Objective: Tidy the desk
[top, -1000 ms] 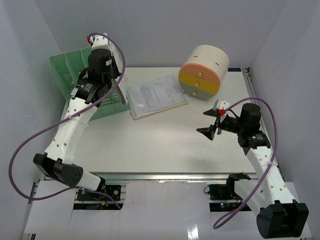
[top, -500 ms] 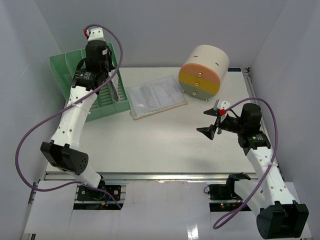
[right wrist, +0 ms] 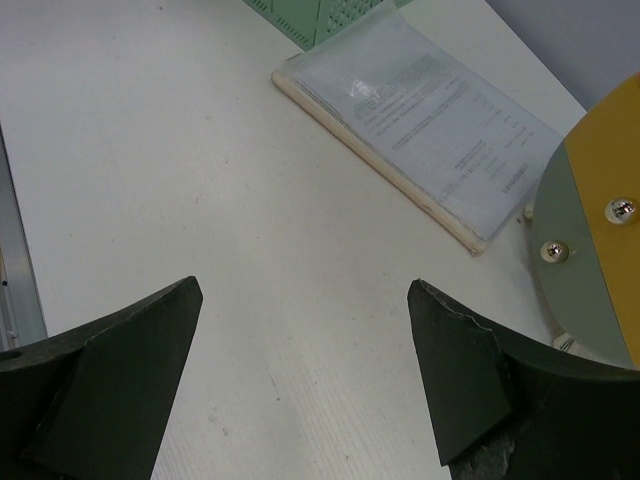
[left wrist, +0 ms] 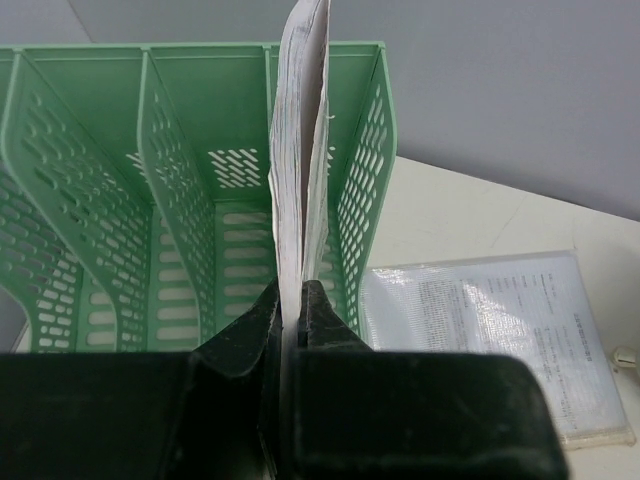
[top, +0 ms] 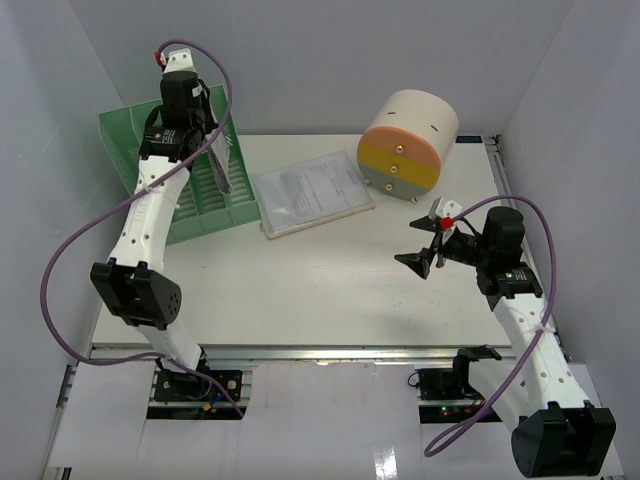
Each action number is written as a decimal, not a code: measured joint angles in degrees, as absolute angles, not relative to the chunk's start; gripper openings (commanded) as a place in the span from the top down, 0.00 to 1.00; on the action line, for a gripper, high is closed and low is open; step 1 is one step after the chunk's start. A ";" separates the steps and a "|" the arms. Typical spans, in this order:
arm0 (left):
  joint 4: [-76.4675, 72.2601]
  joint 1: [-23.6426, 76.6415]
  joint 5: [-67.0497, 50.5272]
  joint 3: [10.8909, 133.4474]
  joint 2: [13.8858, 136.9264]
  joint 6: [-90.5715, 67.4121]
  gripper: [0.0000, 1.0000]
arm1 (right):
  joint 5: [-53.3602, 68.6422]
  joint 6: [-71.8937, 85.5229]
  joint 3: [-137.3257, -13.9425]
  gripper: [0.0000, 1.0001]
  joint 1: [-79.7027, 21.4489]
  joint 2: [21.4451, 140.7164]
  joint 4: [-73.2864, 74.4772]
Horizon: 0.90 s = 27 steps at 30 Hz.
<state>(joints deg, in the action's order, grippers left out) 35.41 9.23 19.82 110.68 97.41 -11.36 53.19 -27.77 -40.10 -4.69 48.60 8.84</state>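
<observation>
Plain pale-grey walls [top: 330, 60] behind, left, right; soft even light.

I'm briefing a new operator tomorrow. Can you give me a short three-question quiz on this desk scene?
1. True or false: the right gripper is shut on a pen.
2. Multiple choice: the sheaf of papers pinched in the left gripper is A) lying flat, B) upright on edge at the green file rack, C) rolled into a tube.
3. Fill in: the stack of sleeved documents lying flat on the desk sits between the file rack and the ____.

Key: 1 false, it is open and empty; 2 B; 3 round drawer unit.
</observation>
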 measured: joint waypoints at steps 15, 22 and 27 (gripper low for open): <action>32.98 8.48 15.62 111.36 105.72 -13.53 1.00 | 52.41 -27.81 -39.53 0.10 -4.45 49.00 8.82; 28.18 8.43 14.81 105.72 105.67 -13.82 0.24 | 52.42 -27.85 -39.53 0.10 -4.16 49.48 8.82; 26.80 8.43 9.79 101.57 105.01 -13.50 0.08 | 52.55 -27.64 -39.47 0.10 -4.13 50.70 8.75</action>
<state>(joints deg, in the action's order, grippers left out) 26.80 8.43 9.79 101.57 105.01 -13.50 52.55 -27.64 -39.47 -4.13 50.70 8.75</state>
